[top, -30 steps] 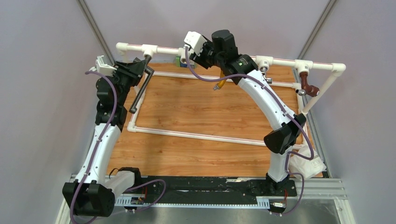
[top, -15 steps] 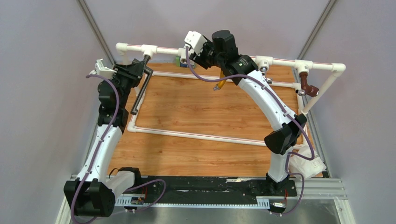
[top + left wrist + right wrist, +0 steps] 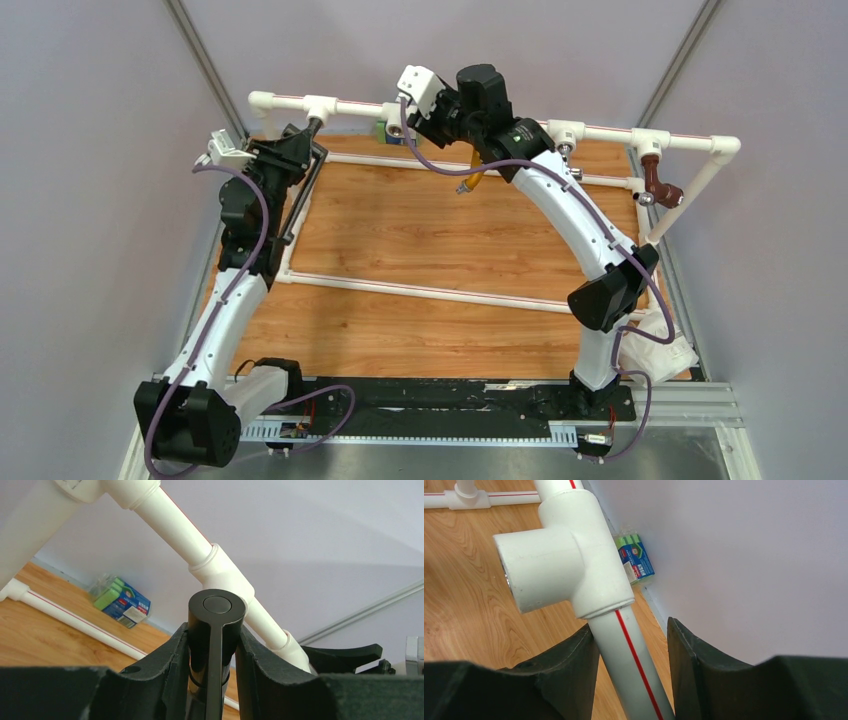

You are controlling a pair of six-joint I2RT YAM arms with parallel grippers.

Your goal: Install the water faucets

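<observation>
Left arm: forearm and wrist have swung inward over the last second. The left gripper point(image 3: 290, 150) has rolled with them, jaws closed snug on the faucet point(image 3: 216, 615), a pad pressed to each side of the dark tube. Faucet: back-left corner, upper end at the tee point(image 3: 320, 108), tube slanting down toward the near side. It now lies closer along the frame's point(image 3: 420, 291) left pipe than a second ago. Judged: a turn of the faucet into the tee, threading under way; whether it is seated cannot be told. Right gripper point(image 3: 631, 645): unmoved, jaws part-open astride the rail point(image 3: 621, 630) just below a second tee. One pad is against the pipe and a gap shows by the other, so whether it pinches cannot be told. It likely steadies the rail. Surface: black base plate at the near edge, bag point(image 3: 660, 345) at near right, then a wooden board point(image 3: 420, 230) bearing the white frame. Farther: orange tap point(image 3: 470, 183), brown tap point(image 3: 660, 185), packet point(image 3: 383, 130) at the back. Room: plain pale walls point(image 3: 560, 50) close on three sides.
</observation>
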